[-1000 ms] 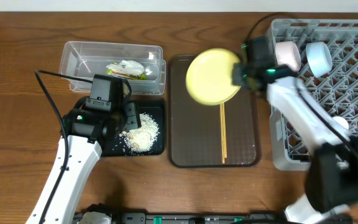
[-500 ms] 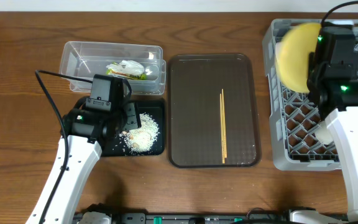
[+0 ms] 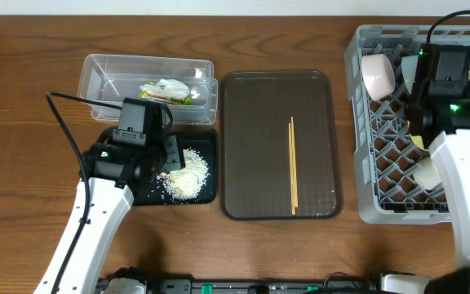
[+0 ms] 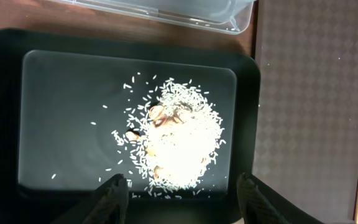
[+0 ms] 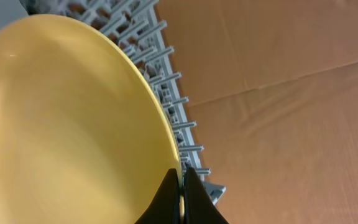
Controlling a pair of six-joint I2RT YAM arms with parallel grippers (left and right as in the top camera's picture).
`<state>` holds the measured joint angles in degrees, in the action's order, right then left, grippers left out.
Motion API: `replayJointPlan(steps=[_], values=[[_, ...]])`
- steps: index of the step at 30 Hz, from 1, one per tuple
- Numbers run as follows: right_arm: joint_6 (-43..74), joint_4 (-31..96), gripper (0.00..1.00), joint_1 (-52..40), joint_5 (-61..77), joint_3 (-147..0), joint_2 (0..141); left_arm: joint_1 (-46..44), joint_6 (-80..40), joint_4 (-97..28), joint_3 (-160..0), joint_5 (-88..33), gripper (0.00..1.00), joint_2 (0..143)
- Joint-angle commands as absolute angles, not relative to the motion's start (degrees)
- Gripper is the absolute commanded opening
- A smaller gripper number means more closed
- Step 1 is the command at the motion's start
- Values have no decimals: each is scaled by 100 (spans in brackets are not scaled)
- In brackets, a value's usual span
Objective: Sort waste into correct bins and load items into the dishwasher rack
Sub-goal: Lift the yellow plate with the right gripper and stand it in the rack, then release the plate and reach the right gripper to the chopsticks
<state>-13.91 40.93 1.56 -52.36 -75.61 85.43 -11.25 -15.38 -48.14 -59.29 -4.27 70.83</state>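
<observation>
In 1 second we have swung the yellow plate (image 5: 73,124) from above the brown tray (image 3: 243,122) across to the dishwasher rack (image 3: 390,171). It is now turned on edge at the pegs, and our right fingers (image 5: 166,194) still pinch its rim. We cannot tell whether it is seated. Our left fingers (image 4: 114,198) stay spread above the rice (image 4: 179,143) in the black tray (image 4: 5,124). We judge that releasing the plate comes next, then the 2 chopsticks (image 3: 293,163).
</observation>
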Motion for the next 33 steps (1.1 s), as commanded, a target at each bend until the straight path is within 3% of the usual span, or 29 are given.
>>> replayJointPlan(steps=[1, 7, 8, 10, 11, 14, 19, 26, 33], values=[[-1358, 4119, 1, 185, -4893, -7561, 8761, -1100, -1507, -4842, -5986, -360, 59, 7074], [-421, 4180, 4, 180, -3955, -7561, 8932, -1100, -1507, -4845, -5986, -360, 59, 7074], [-425, 4178, 9, 180, -3756, -7561, 8925, -1100, -1507, -4842, -5986, -360, 59, 7074], [-384, 4167, 44, 174, -3592, -7564, 8914, -1100, -1507, -4842, -5986, -360, 59, 7074], [-355, 4165, 52, 161, -3592, -7566, 8892, -1100, -1507, -4845, -5986, -360, 59, 7074], [-342, 4158, 62, 106, -3592, -7568, 8726, -1100, -1507, -4842, -5986, -360, 59, 7074], [-320, 4099, 68, -152, -3039, -7575, 8099, -1100, -1507, -4842, -5986, -360, 59, 7074], [237, 4578, 65, -705, 528, -7568, 7542, -1100, -1507, -4838, -5986, -360, 59, 7074], [965, 5011, 61, -1446, 735, -6991, 8049, -1100, -1507, -4842, -5986, -360, 59, 7074]])
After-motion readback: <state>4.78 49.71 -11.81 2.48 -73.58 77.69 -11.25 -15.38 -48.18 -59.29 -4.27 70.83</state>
